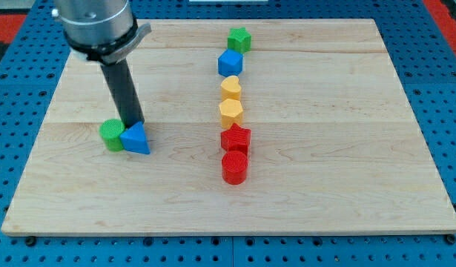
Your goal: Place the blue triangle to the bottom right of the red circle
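Blue triangle [136, 139] apex up, my tip [131, 122] touching it; no pincer visible.

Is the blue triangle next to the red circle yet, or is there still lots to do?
Not yet. Done: my tip has reached the blue triangle, at its top edge beside the green block. In hand: the push is only beginning. Left: sliding the triangle across the bare board toward the view's right, ending below and right of the red circle.
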Action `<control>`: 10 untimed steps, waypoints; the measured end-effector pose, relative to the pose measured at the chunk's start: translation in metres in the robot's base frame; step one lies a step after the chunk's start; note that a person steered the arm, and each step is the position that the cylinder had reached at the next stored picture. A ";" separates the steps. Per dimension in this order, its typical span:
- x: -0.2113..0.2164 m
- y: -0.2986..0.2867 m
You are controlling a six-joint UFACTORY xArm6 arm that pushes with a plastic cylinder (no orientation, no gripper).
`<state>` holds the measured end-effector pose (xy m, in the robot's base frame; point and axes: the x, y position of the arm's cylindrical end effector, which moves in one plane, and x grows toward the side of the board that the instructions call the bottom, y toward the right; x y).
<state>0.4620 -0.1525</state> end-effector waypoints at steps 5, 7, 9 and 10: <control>0.091 0.085; 0.107 0.089; 0.134 0.112; 0.149 0.143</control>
<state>0.6113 -0.0091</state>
